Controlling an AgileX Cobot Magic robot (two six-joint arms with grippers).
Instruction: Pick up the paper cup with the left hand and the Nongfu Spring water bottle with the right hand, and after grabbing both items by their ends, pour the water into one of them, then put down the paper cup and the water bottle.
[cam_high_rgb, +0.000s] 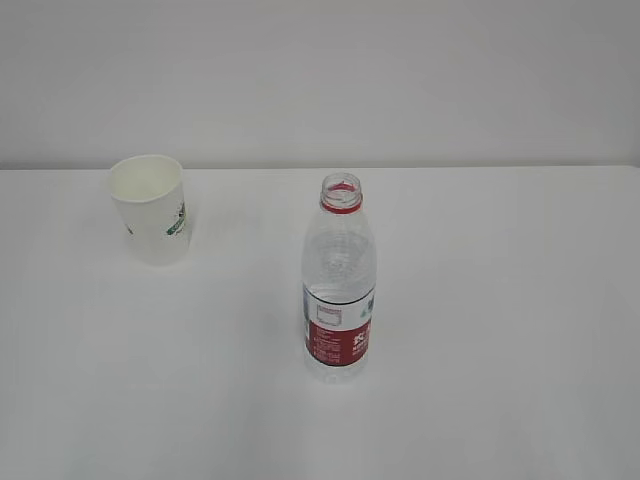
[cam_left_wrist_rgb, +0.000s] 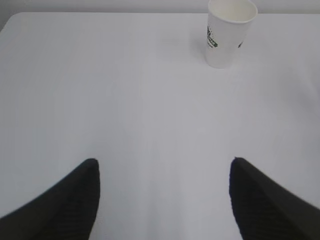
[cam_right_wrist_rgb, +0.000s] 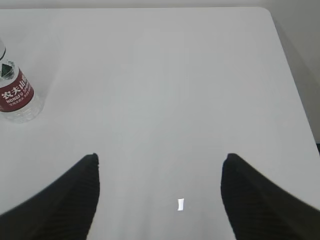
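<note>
The white paper cup (cam_high_rgb: 152, 208) with a green print stands upright at the back left of the table; in the left wrist view the paper cup (cam_left_wrist_rgb: 228, 33) is far ahead, to the upper right. The capless Nongfu Spring water bottle (cam_high_rgb: 339, 283) stands upright near the middle, with clear water inside. The right wrist view catches only the bottle's red-labelled lower part (cam_right_wrist_rgb: 17, 97) at the left edge. My left gripper (cam_left_wrist_rgb: 164, 162) and right gripper (cam_right_wrist_rgb: 160, 157) both stand open over bare table, holding nothing. Neither arm shows in the exterior view.
The white table (cam_high_rgb: 500, 300) runs to a pale wall at the back. Its right edge and rounded far corner (cam_right_wrist_rgb: 267, 12) show in the right wrist view. A small bright glare spot (cam_right_wrist_rgb: 180, 204) lies on the table between the right fingers.
</note>
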